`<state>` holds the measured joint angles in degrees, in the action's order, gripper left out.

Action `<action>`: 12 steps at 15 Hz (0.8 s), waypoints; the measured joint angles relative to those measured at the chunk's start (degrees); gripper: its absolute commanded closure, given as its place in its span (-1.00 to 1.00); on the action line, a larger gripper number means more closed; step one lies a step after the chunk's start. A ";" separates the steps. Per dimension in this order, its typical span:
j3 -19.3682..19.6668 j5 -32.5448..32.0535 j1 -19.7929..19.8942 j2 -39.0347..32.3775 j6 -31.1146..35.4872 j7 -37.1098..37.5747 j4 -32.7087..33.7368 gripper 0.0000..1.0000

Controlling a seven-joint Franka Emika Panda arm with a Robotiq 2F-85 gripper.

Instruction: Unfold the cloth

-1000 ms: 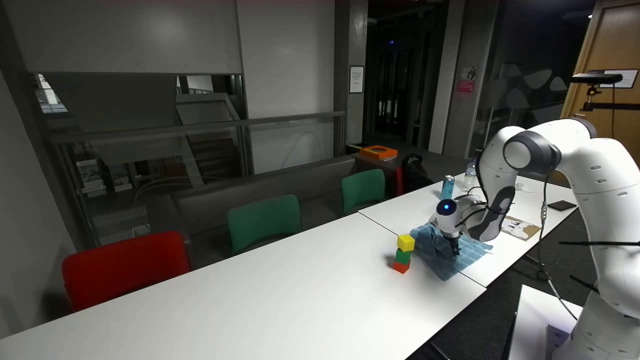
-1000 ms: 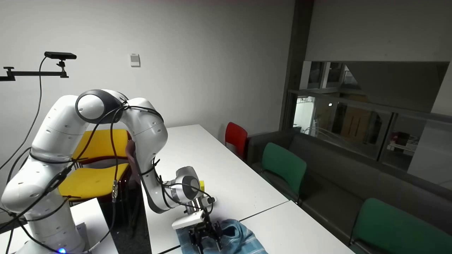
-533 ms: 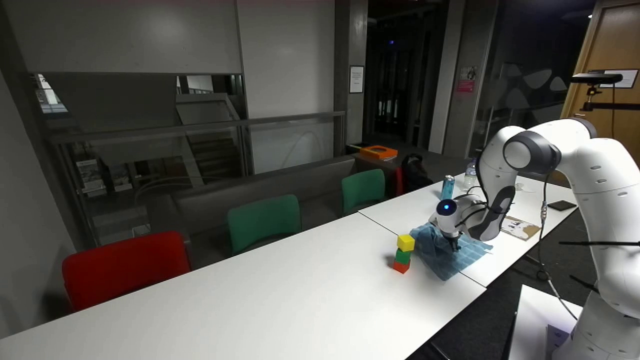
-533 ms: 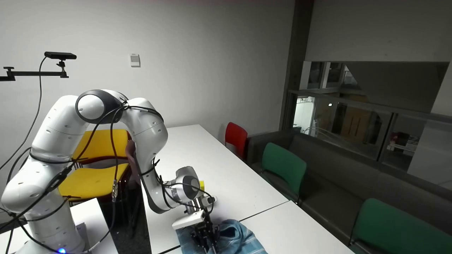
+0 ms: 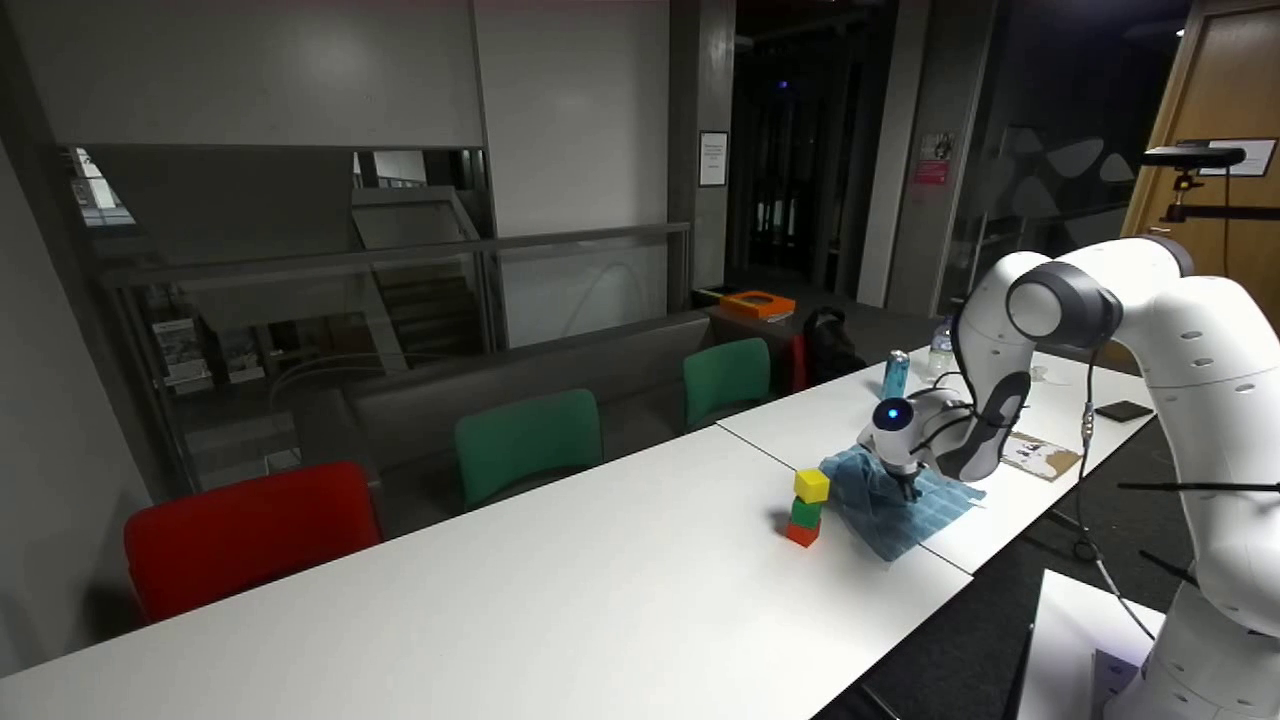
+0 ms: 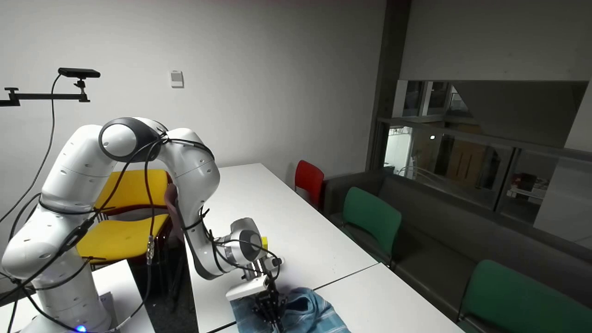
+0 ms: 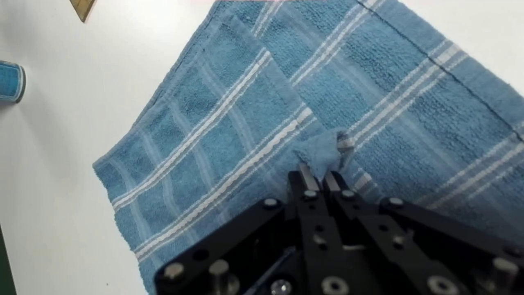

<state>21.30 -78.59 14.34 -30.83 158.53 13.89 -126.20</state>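
Lying partly doubled over itself on the white tabletop (image 7: 61,176), the blue towelling cloth with pale stripes (image 7: 262,106) is shown in the wrist view, and a small raised fold (image 7: 322,153) of it is pinched by the black metal gripper (image 7: 321,182), whose jaws stand almost together. In an exterior view, the cloth is seen just beside a stack of yellow, green and red cubes (image 5: 806,512). In an exterior view, a hollow, rounded loop (image 6: 316,309) of the cloth is seen near the gripper.
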 measured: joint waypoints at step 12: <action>1.83 -0.02 -0.06 5.52 -0.30 7.04 -0.44 0.98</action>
<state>23.14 -78.61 14.28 -25.31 158.23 20.93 -126.64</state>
